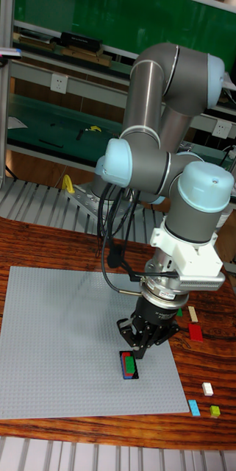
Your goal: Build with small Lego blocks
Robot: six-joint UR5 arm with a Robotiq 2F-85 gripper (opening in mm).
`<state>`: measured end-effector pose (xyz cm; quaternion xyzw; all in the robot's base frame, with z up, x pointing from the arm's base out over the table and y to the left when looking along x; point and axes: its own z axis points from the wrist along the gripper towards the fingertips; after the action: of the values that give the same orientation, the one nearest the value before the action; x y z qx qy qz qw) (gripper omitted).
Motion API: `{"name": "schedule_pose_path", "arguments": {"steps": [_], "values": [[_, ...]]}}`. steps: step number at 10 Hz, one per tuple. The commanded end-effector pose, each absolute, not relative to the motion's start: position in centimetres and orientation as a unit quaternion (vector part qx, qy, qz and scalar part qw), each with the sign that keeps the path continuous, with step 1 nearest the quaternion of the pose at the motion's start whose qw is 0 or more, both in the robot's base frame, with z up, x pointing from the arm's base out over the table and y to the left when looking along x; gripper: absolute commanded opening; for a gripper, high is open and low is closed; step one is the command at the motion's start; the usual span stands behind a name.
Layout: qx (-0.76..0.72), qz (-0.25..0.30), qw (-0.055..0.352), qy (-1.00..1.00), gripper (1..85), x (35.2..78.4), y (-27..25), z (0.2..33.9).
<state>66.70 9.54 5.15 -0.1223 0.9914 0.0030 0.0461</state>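
The tool (136, 346) hangs just above a small stack of Lego bricks (129, 365) standing on the grey baseplate (59, 346), near its lower right part. The fingers point down at the stack, but whether they are spread or pinching a brick cannot be told from this angle. Loose bricks lie on the wooden table (228, 368) to the right: a red brick (195, 332), a white brick (207, 388), a blue brick (195, 408) and a lime brick (215, 411). These are probably light, rigid and smooth-sided; gripping across the flat long sides should keep them square. No containers appear.
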Motion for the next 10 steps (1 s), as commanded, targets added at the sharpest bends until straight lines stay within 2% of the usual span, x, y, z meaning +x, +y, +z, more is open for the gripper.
{"name": "schedule_pose_path", "arguments": {"steps": [1, 3, 10], "values": [[-0.113, 0.005, 0.051, 0.992, 1.3, 66.5, 10.2, 4.5], [-0.129, 0.002, 0.038, 0.991, 1.3, 65.9, 10.0, 4.4], [-0.136, 0.01, 0.036, 0.99, 1.3, 66.2, 11.0, 3.2]]}}
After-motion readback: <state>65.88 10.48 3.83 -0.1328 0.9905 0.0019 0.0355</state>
